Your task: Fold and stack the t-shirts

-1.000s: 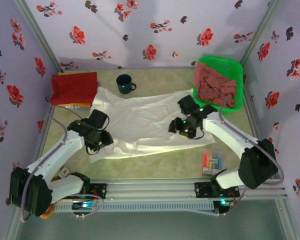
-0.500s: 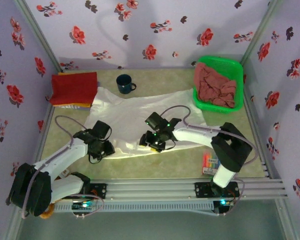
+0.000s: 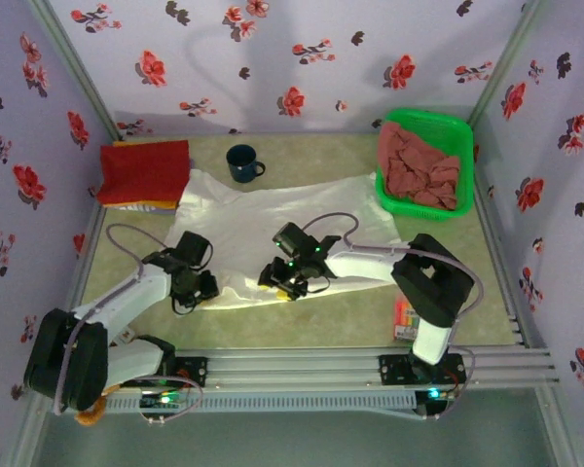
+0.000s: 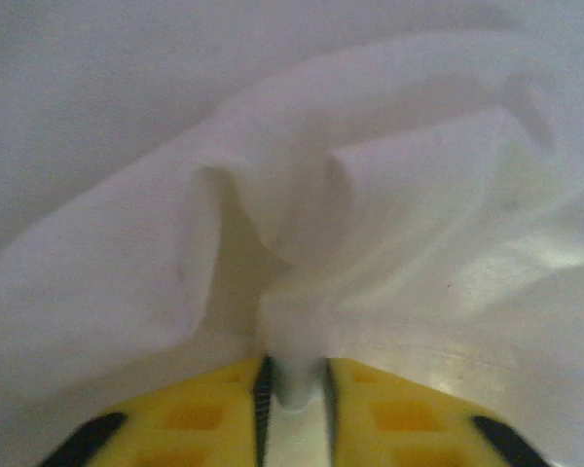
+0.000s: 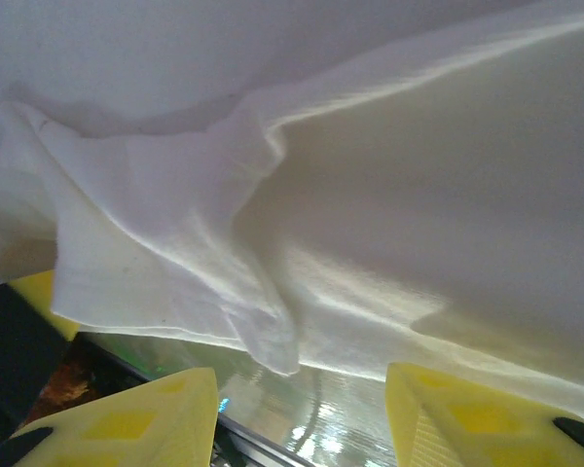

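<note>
At the centre of the top view, the white t-shirt (image 3: 263, 219) lies spread on the table (image 3: 350, 321), with its near hem toward the lower edge of the frame. The left gripper (image 4: 294, 375) is closing on a raised pleat of that hem, with cloth between its yellow fingers (image 4: 195, 418), not yet pinched. The right gripper (image 5: 297, 384) stands at the same hem, further right. Its jaws are apart, and the cloth edge hangs between them, not yet pinched.

Status: one red t-shirt (image 3: 144, 168) lies folded at the upper left, on a yellowish layer that cannot be identified. The pink t-shirts (image 3: 420, 167) lie crumpled in the green basket (image 3: 438, 120) at the upper right.

Judged progress: early. No fold of the white t-shirt is complete. Folding it, stacking it and processing the basket contents are outstanding.
</note>
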